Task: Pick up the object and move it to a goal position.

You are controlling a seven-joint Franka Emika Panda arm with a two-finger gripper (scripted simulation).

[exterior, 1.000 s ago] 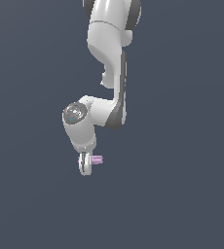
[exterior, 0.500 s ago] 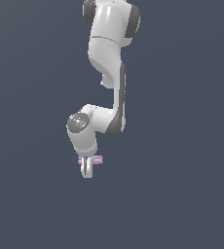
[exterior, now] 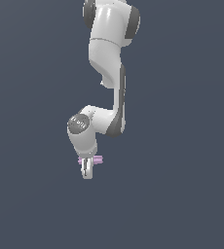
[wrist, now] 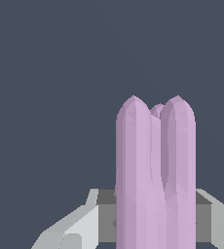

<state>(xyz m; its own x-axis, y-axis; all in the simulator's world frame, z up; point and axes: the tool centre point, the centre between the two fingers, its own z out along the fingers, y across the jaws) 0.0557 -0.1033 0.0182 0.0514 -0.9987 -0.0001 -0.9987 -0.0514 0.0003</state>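
The object is a small pale purple-pink bar with lengthwise ridges, lying crosswise in my white gripper; its ends stick out on both sides of the fingers. In the wrist view the object fills the near field, rising between the two grey-white fingers. My gripper is shut on it, still resting on the ground in the exterior view's lower middle. No goal marker shows.
The white arm comes down from the upper middle of the exterior view, with the wrist joint just above the gripper. Everything around it is a plain dark blue-grey background.
The arm has barely moved. The gripper has closed on the object.
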